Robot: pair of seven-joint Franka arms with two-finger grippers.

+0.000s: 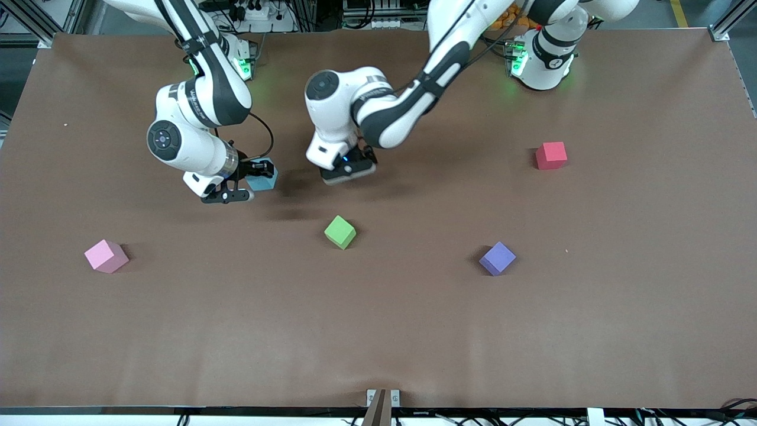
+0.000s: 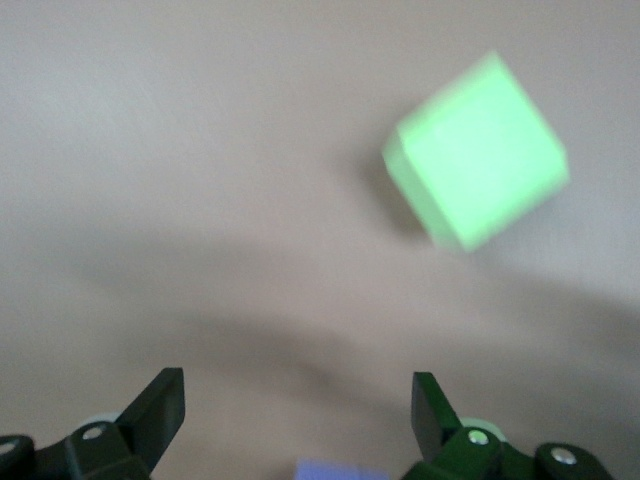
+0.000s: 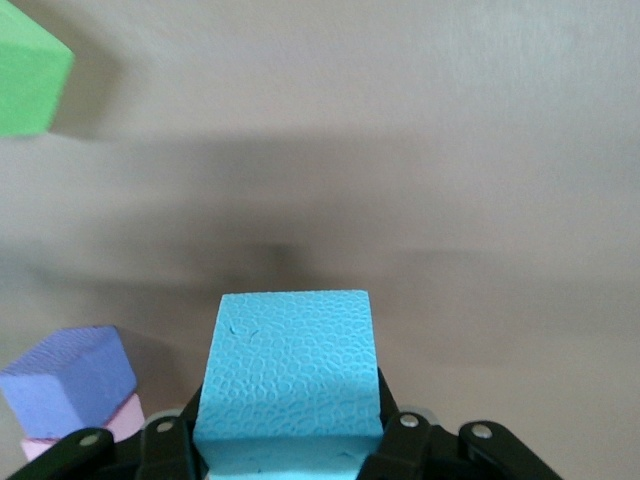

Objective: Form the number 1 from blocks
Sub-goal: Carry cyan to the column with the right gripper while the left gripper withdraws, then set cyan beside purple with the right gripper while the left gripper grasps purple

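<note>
My right gripper is shut on the light blue block, low over the table toward the right arm's end. Close beside it, the left gripper hangs open with nothing between its fingers. The green block lies on the table, nearer the front camera than both hands. A purple block touches a pink block; the left hand hides both in the front view. No orange block shows.
Loose on the brown table lie another pink block toward the right arm's end, and a second purple block and the red block toward the left arm's end.
</note>
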